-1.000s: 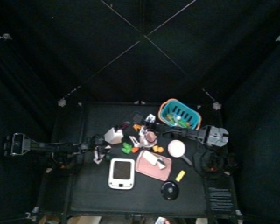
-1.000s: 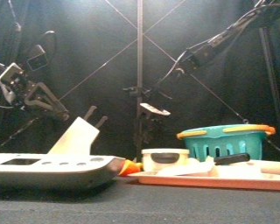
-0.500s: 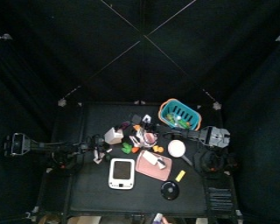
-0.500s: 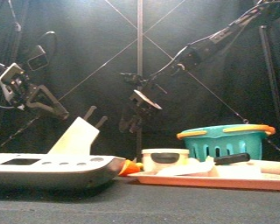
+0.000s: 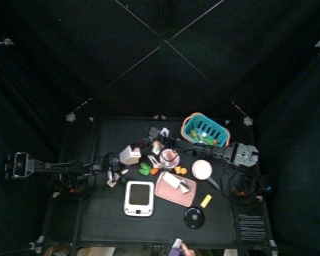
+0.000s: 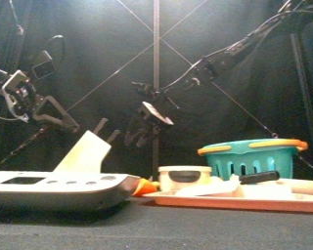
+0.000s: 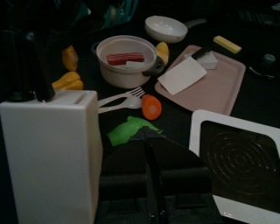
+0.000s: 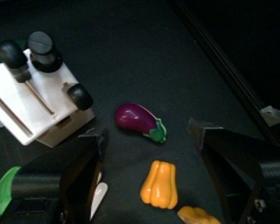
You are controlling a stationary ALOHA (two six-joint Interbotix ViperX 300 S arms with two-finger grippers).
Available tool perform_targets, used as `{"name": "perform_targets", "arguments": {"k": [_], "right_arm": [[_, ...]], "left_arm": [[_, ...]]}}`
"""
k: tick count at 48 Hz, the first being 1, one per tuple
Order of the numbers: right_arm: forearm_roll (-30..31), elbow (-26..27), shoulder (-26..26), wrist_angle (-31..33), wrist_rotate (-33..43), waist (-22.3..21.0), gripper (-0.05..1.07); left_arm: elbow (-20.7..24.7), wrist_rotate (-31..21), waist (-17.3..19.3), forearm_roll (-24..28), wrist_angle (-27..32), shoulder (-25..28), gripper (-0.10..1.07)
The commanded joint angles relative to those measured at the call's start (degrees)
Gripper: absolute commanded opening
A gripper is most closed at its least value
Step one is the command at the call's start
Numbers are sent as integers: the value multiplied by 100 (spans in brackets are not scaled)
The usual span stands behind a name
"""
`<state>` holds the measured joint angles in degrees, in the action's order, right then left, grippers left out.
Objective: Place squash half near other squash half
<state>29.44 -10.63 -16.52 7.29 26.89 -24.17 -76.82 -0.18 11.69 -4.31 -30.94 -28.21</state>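
Note:
Two yellow-orange squash halves lie close together on the black table: one squash half (image 8: 160,183) sits between and just ahead of my open right gripper (image 8: 146,136), the other squash half (image 8: 199,214) is at the picture's edge. In the left wrist view the same two show as one squash half (image 7: 70,57) and another squash half (image 7: 67,81) behind the knife block. The right gripper (image 6: 149,112) hangs above them, holding nothing. My left gripper (image 7: 154,166) rests at the table's left, its jaws drawn together on nothing.
A white knife block (image 8: 31,83) and a purple eggplant (image 8: 139,117) lie close to the squash. A white bowl (image 7: 125,59), pink tray (image 7: 213,83), white cooktop (image 7: 241,153), green toy (image 7: 130,131) and teal basket (image 6: 254,154) crowd the table.
My right gripper has swung leftwards across the table, staying open. The left gripper's jaws have come together while that arm stayed in place.

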Motion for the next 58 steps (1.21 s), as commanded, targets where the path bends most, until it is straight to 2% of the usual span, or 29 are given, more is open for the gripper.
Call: {"name": "perform_targets", "arguments": {"k": [1,4,8,17,25,39,58], "right_arm": [[9,211,79,-97,-18,-88,99],[9,264,35,-114,-18,-105,95],[9,334,-35,-141,-18,-132,83],[35,536,-193,-149,-53,-185,53],[62,765,-413,-193,-70,-185,36],[123,1072,-712,-422,-70,-149,32],[281,1116,-905,-448,-79,-44,32]], "left_arm": [[185,9,35,0,-26,105,27],[229,9,35,0,-26,211,27],[281,9,35,9,-26,369,27],[360,18,123,9,-26,747,27],[325,9,281,-9,62,844,27],[360,-9,562,-44,914,844,27],[360,0,826,-53,958,817,26]]}}
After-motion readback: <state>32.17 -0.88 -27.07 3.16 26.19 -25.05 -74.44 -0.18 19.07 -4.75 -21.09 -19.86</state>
